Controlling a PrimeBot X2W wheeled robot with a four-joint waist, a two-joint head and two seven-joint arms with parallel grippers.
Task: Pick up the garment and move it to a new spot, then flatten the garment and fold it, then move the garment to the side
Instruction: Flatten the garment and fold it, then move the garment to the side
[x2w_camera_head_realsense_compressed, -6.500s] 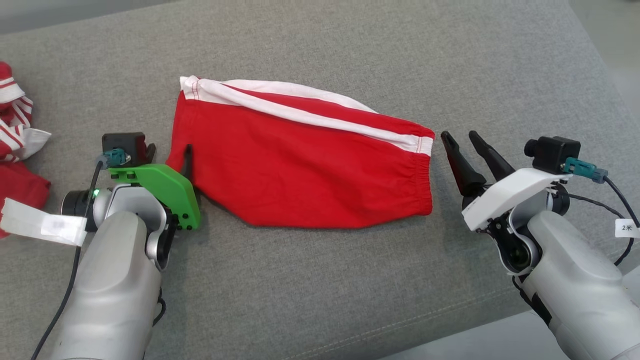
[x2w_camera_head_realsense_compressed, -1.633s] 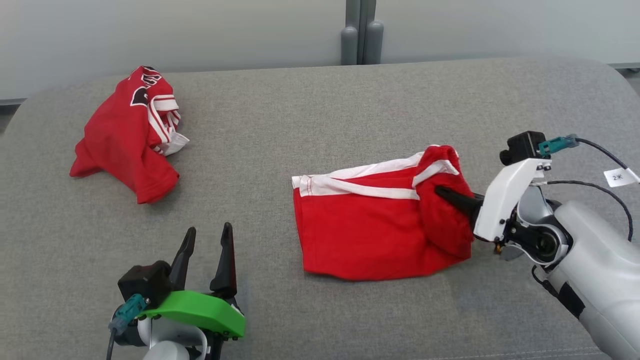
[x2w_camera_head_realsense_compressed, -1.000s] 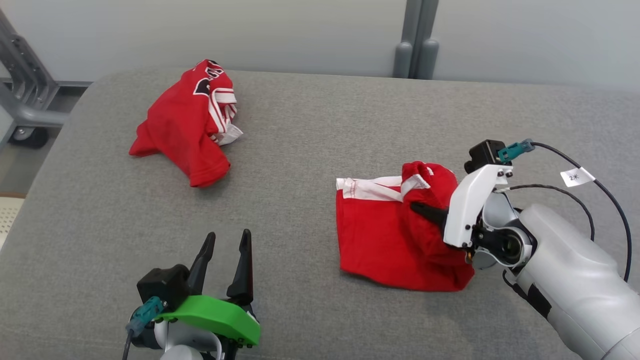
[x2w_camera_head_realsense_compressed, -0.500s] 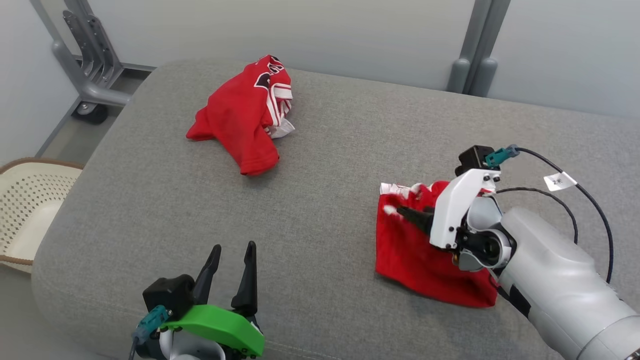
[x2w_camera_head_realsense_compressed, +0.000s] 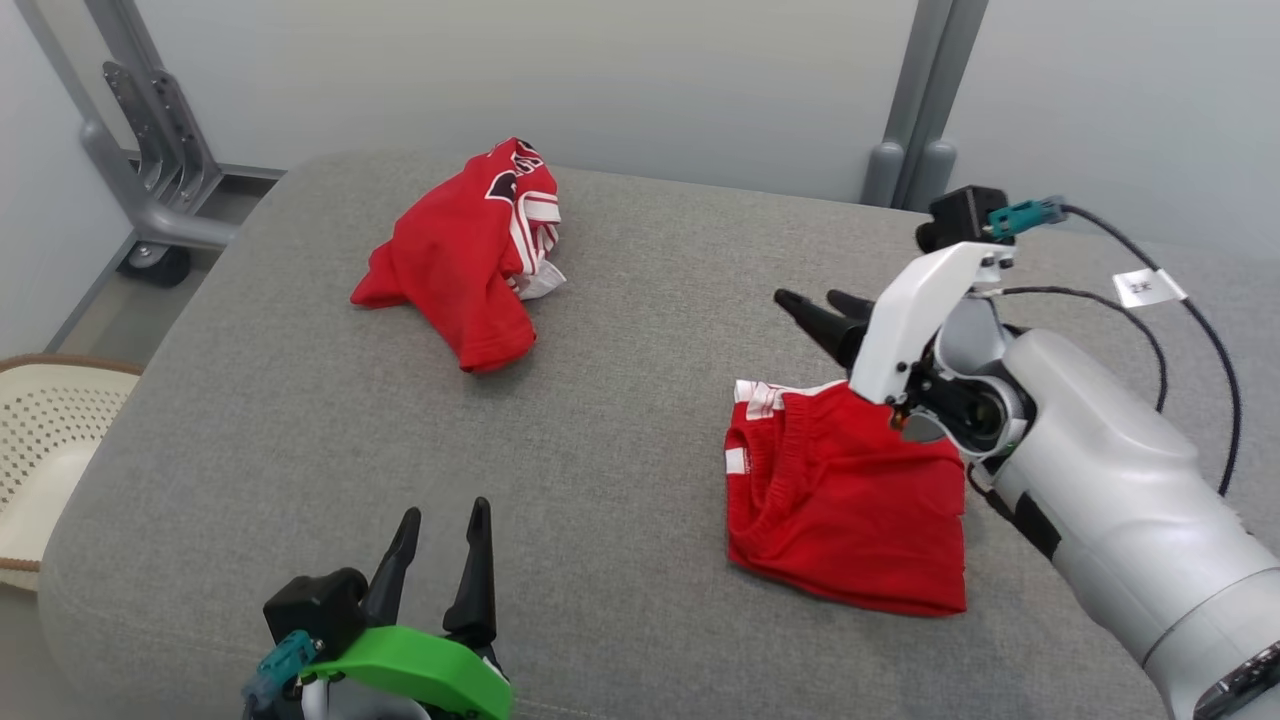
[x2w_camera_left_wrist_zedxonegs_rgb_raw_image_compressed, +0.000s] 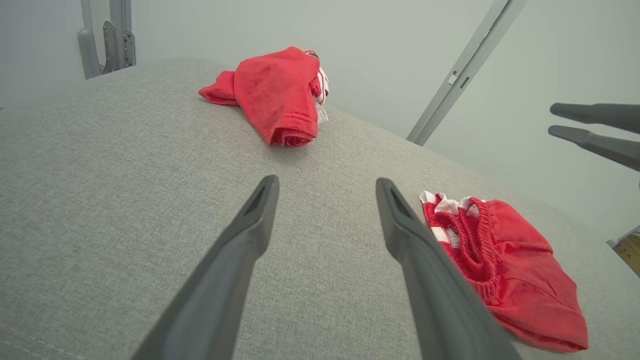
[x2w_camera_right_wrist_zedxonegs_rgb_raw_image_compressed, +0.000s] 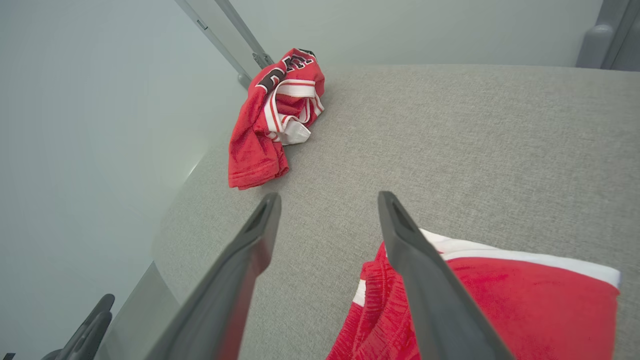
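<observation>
While the folded red shorts with white side stripes (x2w_camera_head_realsense_compressed: 850, 500) lie at centre right of the head view on the grey fabric-covered cushion (x2w_camera_head_realsense_compressed: 620, 420), my right pincer (x2w_camera_head_realsense_compressed: 815, 300) hovers just past their upper edge, fingers apart and empty. My left pincer (x2w_camera_head_realsense_compressed: 445, 512), at lower left, is likewise spread and empty. If I pinch only the top layer, dragging sideways would probably undo the fold, and the bunched waistband could snag.

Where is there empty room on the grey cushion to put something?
Bare grey fabric cushion lies between the crumpled red jersey and the folded red shorts, and in front beside the left gripper. Crowded: the right, where the right gripper hangs by the shorts.
</observation>
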